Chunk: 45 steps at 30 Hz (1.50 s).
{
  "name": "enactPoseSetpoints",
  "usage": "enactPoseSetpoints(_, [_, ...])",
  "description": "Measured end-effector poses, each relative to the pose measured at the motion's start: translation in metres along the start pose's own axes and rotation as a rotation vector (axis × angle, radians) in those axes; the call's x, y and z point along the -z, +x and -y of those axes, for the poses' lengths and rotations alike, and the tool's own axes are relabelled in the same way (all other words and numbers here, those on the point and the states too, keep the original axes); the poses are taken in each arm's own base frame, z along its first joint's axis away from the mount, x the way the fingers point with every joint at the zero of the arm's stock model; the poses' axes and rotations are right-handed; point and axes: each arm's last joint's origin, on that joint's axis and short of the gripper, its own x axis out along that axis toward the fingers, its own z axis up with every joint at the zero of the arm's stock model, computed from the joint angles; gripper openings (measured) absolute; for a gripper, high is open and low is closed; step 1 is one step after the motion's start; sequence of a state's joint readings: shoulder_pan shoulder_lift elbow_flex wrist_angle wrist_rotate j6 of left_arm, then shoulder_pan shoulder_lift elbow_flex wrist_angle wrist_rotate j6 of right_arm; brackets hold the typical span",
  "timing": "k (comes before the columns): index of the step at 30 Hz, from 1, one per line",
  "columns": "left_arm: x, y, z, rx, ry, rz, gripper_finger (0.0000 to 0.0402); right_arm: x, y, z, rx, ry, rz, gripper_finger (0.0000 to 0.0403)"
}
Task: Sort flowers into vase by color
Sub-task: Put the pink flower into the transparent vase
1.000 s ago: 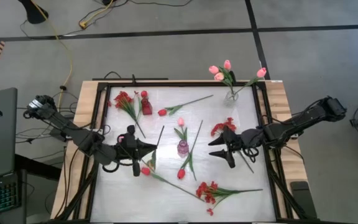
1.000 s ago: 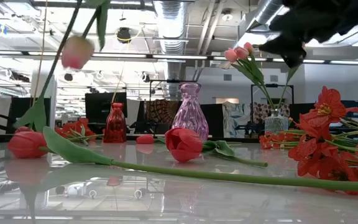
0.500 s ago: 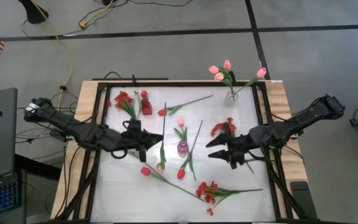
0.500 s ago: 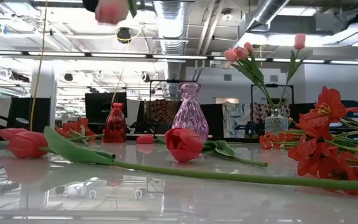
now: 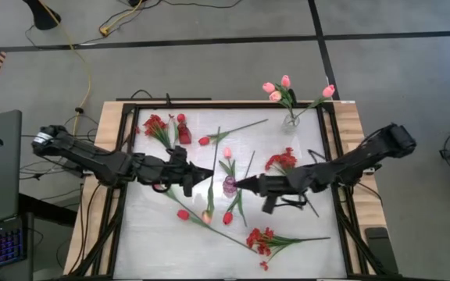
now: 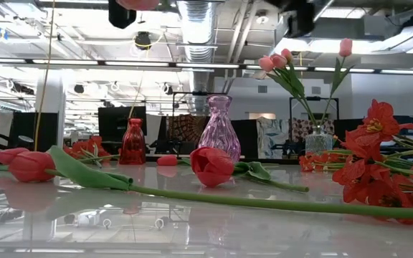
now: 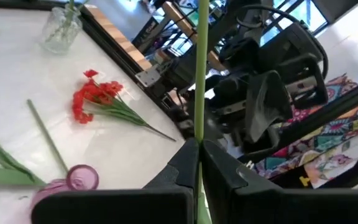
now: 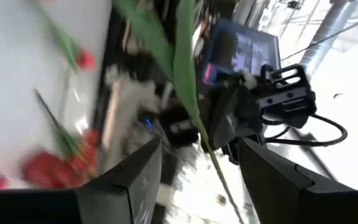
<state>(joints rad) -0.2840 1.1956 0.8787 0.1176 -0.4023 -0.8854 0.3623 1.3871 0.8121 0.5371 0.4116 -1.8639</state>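
The left arm's jaws [image 5: 206, 174] are pinching the thin stem of a pink tulip [image 5: 208, 209], holding it above the middle of the desk [image 5: 155, 242], just left of the purple vase [image 5: 230, 186]. The right arm's jaws [image 5: 239, 185] are spread and nearing the same stem [image 8: 188, 93] from the right, not yet gripping. For a clean handover, the right jaws probably need to be closing firmly before the left ones release, then lowering the stem upright into the narrow vase neck.

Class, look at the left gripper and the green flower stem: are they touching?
Touching. In the left wrist view the left gripper has its jaws shut on the green stem, which rises straight from between them.
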Motion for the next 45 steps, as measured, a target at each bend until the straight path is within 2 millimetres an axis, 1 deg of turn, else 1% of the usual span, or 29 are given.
enactPoseSetpoints(3, [0.004,0.005,-0.001,-0.001,0.002,-0.013,0.0000,-0.004,0.016,-0.001,0.037,-0.106,-0.065,0.0239])
enactPoseSetpoints(8, [0.008,0.010,-0.003,-0.008,-0.002,-0.023,0.0000,-0.012,0.032,-0.004,0.064,-0.207,-0.081,0.0226])
enactPoseSetpoints(14, [0.005,0.012,-0.001,0.027,-0.001,-0.005,0.0000,-0.018,0.044,-0.011,0.036,-0.294,-0.079,0.0204])
enactPoseSetpoints(20, [0.006,0.012,-0.001,0.034,0.002,-0.019,0.0000,-0.016,0.054,-0.012,0.022,-0.311,-0.110,0.0190])
enactPoseSetpoints(27, [0.006,0.012,-0.001,0.037,0.005,-0.024,0.0000,-0.011,0.056,-0.011,0.024,-0.307,-0.127,0.0181])
enactPoseSetpoints(31, [0.006,0.012,-0.001,0.036,0.005,-0.023,0.0000,-0.011,0.056,-0.012,0.021,-0.309,-0.125,0.0168])
enactPoseSetpoints(45, [0.006,0.012,-0.002,0.033,-0.024,-0.030,0.0000,-0.010,0.056,-0.012,0.015,-0.362,-0.124,0.0077])
